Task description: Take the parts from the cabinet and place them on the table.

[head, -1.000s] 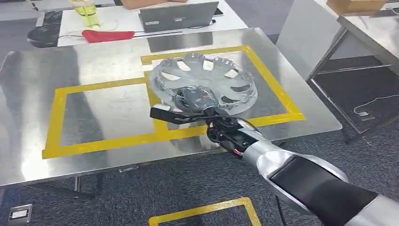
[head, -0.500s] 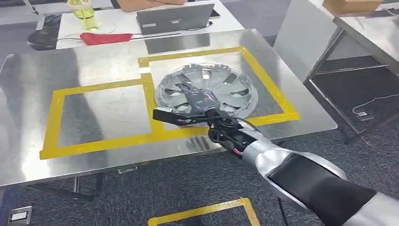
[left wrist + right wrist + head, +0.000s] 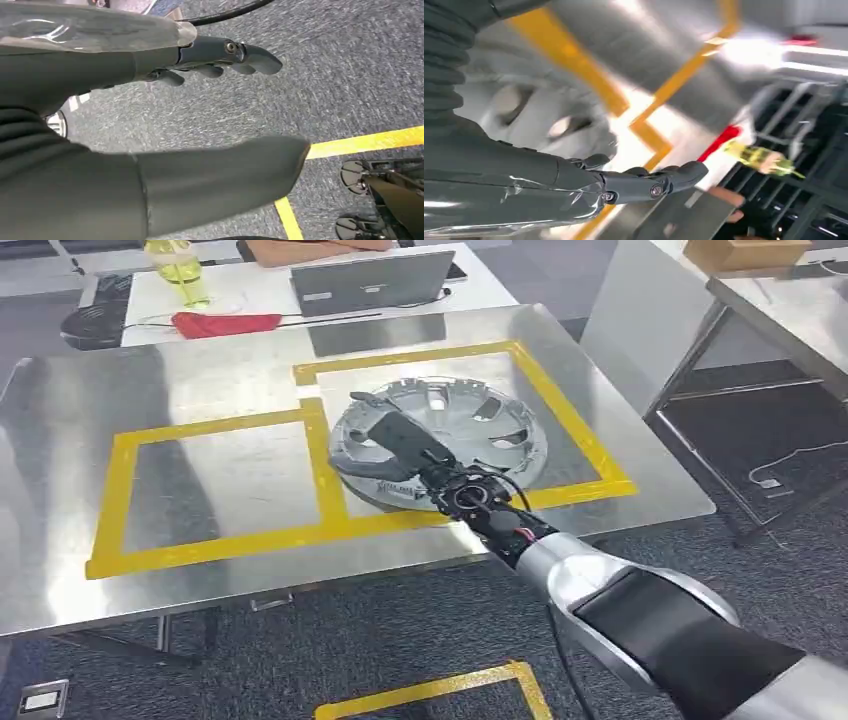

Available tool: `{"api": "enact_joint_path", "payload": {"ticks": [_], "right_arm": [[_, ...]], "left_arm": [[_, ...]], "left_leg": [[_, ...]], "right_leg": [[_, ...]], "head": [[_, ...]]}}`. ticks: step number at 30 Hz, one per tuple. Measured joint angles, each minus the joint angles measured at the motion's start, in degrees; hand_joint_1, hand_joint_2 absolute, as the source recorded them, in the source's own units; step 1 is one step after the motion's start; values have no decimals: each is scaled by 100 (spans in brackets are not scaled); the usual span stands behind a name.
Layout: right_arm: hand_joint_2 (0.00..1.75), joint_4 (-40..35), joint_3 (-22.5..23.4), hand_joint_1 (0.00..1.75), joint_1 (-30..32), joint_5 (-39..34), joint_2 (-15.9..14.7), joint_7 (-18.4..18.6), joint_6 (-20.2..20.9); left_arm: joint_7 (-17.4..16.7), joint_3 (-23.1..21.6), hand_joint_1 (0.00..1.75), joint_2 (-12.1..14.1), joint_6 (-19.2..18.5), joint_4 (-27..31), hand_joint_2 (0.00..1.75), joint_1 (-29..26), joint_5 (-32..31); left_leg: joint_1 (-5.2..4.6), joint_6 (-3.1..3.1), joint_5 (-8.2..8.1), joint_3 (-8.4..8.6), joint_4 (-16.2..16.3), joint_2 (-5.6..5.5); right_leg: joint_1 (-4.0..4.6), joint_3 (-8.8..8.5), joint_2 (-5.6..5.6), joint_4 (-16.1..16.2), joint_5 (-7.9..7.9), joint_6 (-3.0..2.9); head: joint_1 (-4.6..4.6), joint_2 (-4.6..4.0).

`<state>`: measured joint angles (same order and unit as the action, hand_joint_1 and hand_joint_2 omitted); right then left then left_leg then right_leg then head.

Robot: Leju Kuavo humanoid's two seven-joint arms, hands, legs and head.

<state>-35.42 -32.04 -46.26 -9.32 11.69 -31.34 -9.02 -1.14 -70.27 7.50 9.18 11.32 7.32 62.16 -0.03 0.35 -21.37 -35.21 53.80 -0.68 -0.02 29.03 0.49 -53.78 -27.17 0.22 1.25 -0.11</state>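
Note:
A silver wheel cover (image 3: pixel 480 425) lies flat on the steel table (image 3: pixel 200 370), inside the right-hand yellow taped rectangle (image 3: pixel 575 430). My right hand (image 3: pixel 400 445) reaches over the cover's near-left part with its fingers stretched out and apart, gripping nothing. In the right wrist view the same hand (image 3: pixel 634 182) hovers with straight fingers just off the blurred cover (image 3: pixel 539 120). My left hand (image 3: pixel 150 65) hangs over grey carpet, its thumb and fingers apart and nothing between them.
The left taped rectangle (image 3: pixel 120 490) on the table is bare. Behind the table stands a white desk with a laptop (image 3: pixel 370 282), a red cloth (image 3: pixel 225 323), a yellow-green bottle (image 3: pixel 178 260) and a person's arm (image 3: pixel 300 248). Another table (image 3: pixel 790 300) stands at right.
The wheel cover went from tilted in my right hand to lying flat on the table. The hand has let go, turned, and stretched its fingers over the cover's left side.

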Motion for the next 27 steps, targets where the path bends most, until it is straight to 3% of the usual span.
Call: {"api": "enact_joint_path", "payload": {"ticks": [6, 9, 12, 16, 18, 27], "right_arm": [[0, -1884, 48, 0, 743, -748, -269, 210, 314], [0, -2841, 33, 0, 1139, -1012, -406, 332, 693], [0, -3617, -11, 0, 1523, -1682, -466, 345, 1907], [0, -4259, -179, 0, 1960, -1970, -474, 245, 2815], [0, -4467, -254, 0, 2114, -1937, -474, 186, 2977], [0, -4941, -339, 0, 2426, -1983, -544, 144, 3018]], "left_arm": [[-17, 0, 0, 2, 11, 0, 0, -27, 33], [-17, 0, 0, 2, 26, 0, 0, -35, 44], [-17, 2, 0, 2, 26, 2, 0, -33, 22], [-17, 2, 0, 2, 22, 0, 0, -31, -4], [-17, 2, 0, 2, 20, 0, 0, -29, -13], [-68, 2, 0, 20, 28, 2, 0, -27, -35]], "left_leg": [[0, -6, -6, 3, 0, 2], [0, -8, -8, 3, 0, 6], [0, -12, -11, 6, -2, 7], [0, -12, -11, 7, -4, 8], [0, -14, -12, 8, -6, 7], [-32, 22, -49, 6, 30, 6]], "right_leg": [[-1, 1, 2, 2, -4, 1], [-1, 1, 7, 3, -4, 0], [0, -1, 10, 3, -6, -2], [2, -2, 9, 3, -10, -6], [3, -2, 9, 3, -11, -7], [-18, -15, 9, 5, -28, 23]], "head": [[0, 0], [-2, 0], [-2, 0], [-2, 0], [-4, 0], [-9, 0]]}}
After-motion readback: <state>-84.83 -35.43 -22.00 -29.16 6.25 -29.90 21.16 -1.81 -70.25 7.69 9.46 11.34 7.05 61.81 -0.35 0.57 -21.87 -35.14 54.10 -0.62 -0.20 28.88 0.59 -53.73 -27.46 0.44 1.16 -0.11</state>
